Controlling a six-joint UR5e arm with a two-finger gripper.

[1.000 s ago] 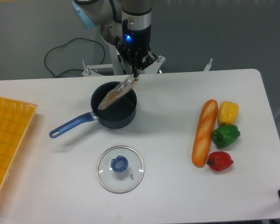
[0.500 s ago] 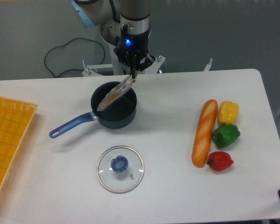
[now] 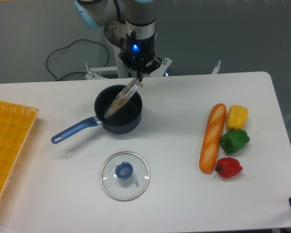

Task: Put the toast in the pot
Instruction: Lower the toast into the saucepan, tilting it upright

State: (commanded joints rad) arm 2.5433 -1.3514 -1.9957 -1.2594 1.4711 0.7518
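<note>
- Pincer (image 3: 138, 76): pinching the top corner of the toast (image 3: 122, 99), above the pot's far rim.
- Toast: tilted, lower end above the pot (image 3: 119, 115), upper end held clear of the rim.
- Handling, judged: light; crinkly wrap looks slippery and the slice bends, so an edge pinch is marginal; a grip further in on the slice would be firmer.
- Pot stands on the bench (image 3: 174, 170).
</note>
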